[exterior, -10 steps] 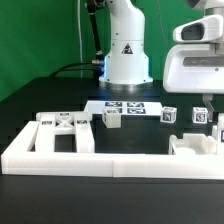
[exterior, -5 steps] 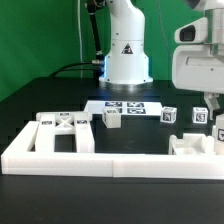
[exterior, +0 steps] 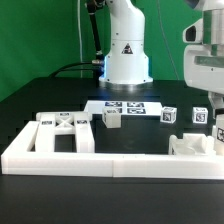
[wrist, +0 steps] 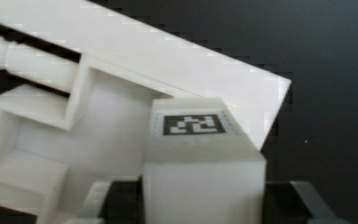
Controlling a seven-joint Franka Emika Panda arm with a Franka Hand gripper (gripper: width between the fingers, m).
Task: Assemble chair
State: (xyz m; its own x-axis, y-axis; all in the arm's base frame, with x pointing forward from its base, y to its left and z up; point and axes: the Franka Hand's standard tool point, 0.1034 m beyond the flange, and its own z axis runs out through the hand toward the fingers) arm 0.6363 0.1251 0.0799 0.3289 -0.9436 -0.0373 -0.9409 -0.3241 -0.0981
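Gripper (wrist: 201,208) is found narrowed onto a tagged chair leg (wrist: 202,150). Ladder frame (exterior: 62,128) is noted at nine o'clock, exterior view.

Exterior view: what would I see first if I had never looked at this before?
Probably the big white robot base, standing at the back in the middle against a green wall. Then the long white border rail across the front, with a ladder-like chair frame behind it on the exterior view's left. In the wrist view, the gripper pinches a tagged white block.
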